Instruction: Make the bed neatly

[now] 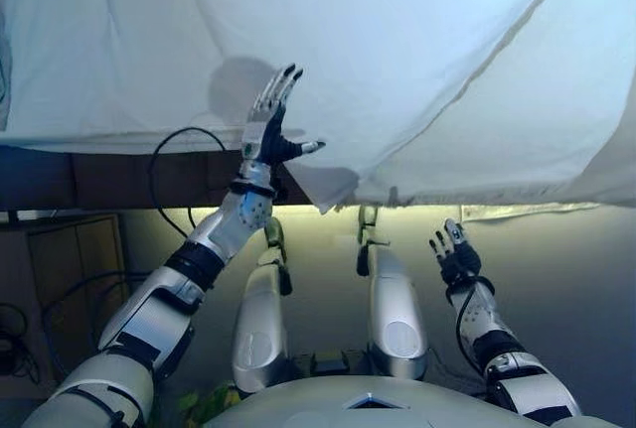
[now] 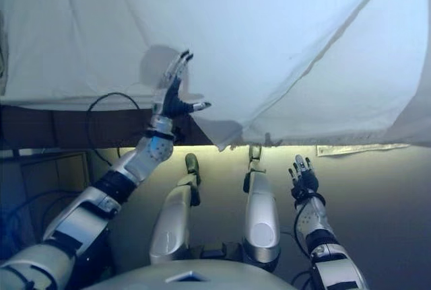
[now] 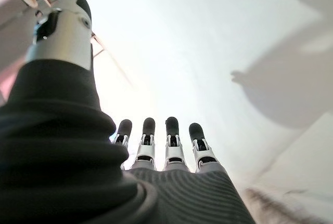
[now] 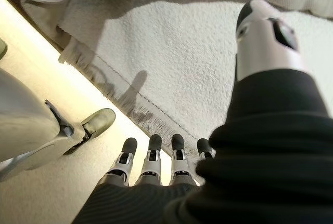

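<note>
A white sheet [image 1: 417, 61] covers the bed and fills the upper part of both eye views. Its front edge hangs over the bed's side, with a folded corner [image 1: 338, 190] hanging lower near the middle. My left hand [image 1: 270, 120] is open, fingers straight, reaching over the sheet near its front edge; in the left wrist view its fingers [image 3: 156, 141] point at the plain white sheet [image 3: 208, 52]. My right hand [image 1: 455, 252] is open and empty, low beside the bed, below the sheet's edge. The right wrist view shows its fingers [image 4: 156, 156] straight.
The dark bed frame [image 1: 99, 178] shows under the sheet at the left. A wooden cabinet [image 1: 70, 259] stands on the floor at the lower left. A fringed cream cloth hangs over the pale floor [image 1: 556, 269] by the bed.
</note>
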Available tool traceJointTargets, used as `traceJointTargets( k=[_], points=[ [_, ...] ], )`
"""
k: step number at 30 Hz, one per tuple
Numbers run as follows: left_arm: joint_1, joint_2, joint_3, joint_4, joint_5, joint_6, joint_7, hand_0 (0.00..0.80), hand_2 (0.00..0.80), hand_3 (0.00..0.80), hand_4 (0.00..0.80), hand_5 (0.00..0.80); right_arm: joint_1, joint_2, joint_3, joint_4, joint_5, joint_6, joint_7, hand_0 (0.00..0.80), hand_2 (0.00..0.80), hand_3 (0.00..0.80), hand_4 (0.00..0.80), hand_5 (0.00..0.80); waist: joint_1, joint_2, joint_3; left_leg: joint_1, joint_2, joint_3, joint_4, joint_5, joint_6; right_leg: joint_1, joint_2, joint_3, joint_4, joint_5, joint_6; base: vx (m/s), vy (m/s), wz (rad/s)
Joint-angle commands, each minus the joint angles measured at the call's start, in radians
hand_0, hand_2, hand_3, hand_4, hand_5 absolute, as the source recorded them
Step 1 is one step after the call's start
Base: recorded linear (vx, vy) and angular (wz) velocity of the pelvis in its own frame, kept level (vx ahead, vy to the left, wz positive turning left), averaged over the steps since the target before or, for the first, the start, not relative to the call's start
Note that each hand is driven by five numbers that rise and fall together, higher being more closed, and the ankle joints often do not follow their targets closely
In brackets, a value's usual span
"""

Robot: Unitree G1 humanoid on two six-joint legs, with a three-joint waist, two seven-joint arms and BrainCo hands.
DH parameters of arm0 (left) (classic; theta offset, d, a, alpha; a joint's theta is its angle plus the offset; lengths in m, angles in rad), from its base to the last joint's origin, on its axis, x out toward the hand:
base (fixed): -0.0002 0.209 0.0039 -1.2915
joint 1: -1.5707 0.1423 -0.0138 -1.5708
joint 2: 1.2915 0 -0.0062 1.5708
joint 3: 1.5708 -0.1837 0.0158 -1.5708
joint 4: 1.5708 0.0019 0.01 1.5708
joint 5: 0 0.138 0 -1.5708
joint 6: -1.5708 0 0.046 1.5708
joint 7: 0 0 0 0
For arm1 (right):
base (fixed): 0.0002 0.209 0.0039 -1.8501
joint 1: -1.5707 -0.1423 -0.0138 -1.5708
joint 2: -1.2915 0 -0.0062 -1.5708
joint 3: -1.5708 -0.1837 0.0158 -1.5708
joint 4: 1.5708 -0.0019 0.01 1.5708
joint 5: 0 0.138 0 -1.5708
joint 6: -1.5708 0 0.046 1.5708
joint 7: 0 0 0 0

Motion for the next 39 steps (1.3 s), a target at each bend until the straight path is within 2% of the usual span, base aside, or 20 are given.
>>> traceJointTargets(
  k=[1, 3, 7, 11, 15, 19, 29, 35, 39],
  points=[
    [-0.088, -0.005, 0.023, 0.021, 0.146, 0.029, 0.134, 0.000, 0.000, 0.000, 0.000, 0.000, 0.046, -0.043, -0.021, -0.060, 0.047, -0.027, 0.026, 0.000, 0.000, 0.000, 0.000, 0.000, -0.034, 0.000, 0.006, -0.053, 0.015, -0.019, 0.092, -0.031, 0.011, -0.049, -0.051, 0.033, 0.028, 0.043, 0.102, -0.006, 0.010, -0.06],
    [-0.164, 0.016, 0.008, 0.090, 0.208, 0.071, 0.165, 0.000, 0.000, 0.000, 0.000, 0.000, 0.061, -0.040, -0.023, -0.096, 0.073, -0.021, 0.038, 0.000, 0.000, 0.000, 0.000, 0.000, -0.066, -0.011, 0.034, -0.073, 0.015, 0.007, 0.097, -0.027, 0.009, -0.066, -0.045, 0.043, 0.023, 0.052, 0.099, 0.003, -0.005, 0.02],
    [-0.256, 0.029, -0.027, 0.179, 0.212, 0.082, 0.163, 0.000, 0.000, 0.000, 0.000, 0.000, 0.075, -0.050, -0.024, -0.141, 0.072, -0.011, 0.044, 0.000, 0.000, 0.000, 0.000, 0.000, -0.109, -0.015, 0.060, -0.097, 0.015, 0.033, 0.107, -0.027, 0.004, -0.096, -0.042, 0.062, 0.022, 0.059, 0.096, 0.018, 0.018, -0.05],
    [-0.306, 0.016, -0.042, 0.204, 0.212, 0.079, 0.171, 0.000, 0.000, 0.000, 0.000, 0.000, 0.072, -0.067, -0.019, -0.175, 0.083, 0.003, 0.040, 0.000, 0.000, 0.000, 0.000, 0.000, -0.138, -0.002, 0.060, -0.132, 0.007, 0.052, 0.106, -0.020, 0.002, -0.144, -0.038, 0.087, 0.025, 0.059, 0.093, 0.045, 0.055, -0.16],
    [-0.354, -0.012, -0.071, 0.214, 0.258, 0.154, 0.129, 0.000, 0.000, 0.000, 0.000, 0.000, 0.057, -0.085, 0.005, -0.221, 0.090, 0.003, 0.030, 0.000, 0.000, 0.000, 0.000, 0.000, -0.160, 0.007, 0.060, -0.181, -0.001, 0.059, 0.118, -0.018, 0.001, -0.199, -0.030, 0.113, 0.033, 0.057, 0.088, 0.039, 0.030, -0.14],
    [-0.367, -0.045, -0.098, 0.273, 0.251, 0.208, 0.101, 0.000, 0.000, 0.000, 0.000, 0.000, 0.036, -0.089, 0.022, -0.244, 0.104, -0.013, 0.020, 0.000, 0.000, 0.000, 0.000, 0.000, -0.170, 0.004, 0.060, -0.235, -0.002, 0.060, 0.133, -0.012, 0.000, -0.246, -0.025, 0.131, 0.036, 0.060, 0.083, 0.025, -0.013, -0.13],
    [-0.405, -0.072, -0.129, 0.302, 0.295, 0.287, 0.054, 0.000, 0.000, 0.000, 0.000, 0.000, 0.007, -0.094, 0.046, -0.286, 0.174, -0.055, 0.017, 0.000, 0.000, 0.000, 0.000, 0.000, -0.176, 0.000, 0.060, -0.359, 0.011, 0.057, 0.219, -0.017, 0.005, -0.358, -0.020, 0.165, 0.086, 0.050, 0.072, 0.028, -0.030, -0.04],
    [-0.460, -0.039, -0.122, 0.296, 0.287, 0.310, 0.102, 0.000, 0.000, 0.000, 0.000, 0.000, 0.003, -0.106, 0.060, -0.333, 0.174, -0.064, 0.015, 0.000, 0.000, 0.000, 0.000, 0.000, -0.185, 0.009, 0.060, -0.388, 0.009, 0.065, 0.218, -0.004, 0.006, -0.387, -0.018, 0.181, 0.078, 0.058, 0.070, 0.025, 0.024, -0.03],
    [-0.493, -0.015, -0.111, 0.222, 0.279, 0.328, 0.089, 0.000, 0.000, 0.000, 0.000, 0.000, 0.002, -0.127, 0.050, -0.315, 0.189, -0.064, 0.034, 0.000, 0.000, 0.000, 0.000, 0.000, -0.184, 0.026, 0.060, -0.391, 0.004, 0.065, 0.224, -0.005, 0.005, -0.393, -0.026, 0.188, 0.083, 0.056, 0.071, 0.038, 0.051, -0.10]
  ],
)
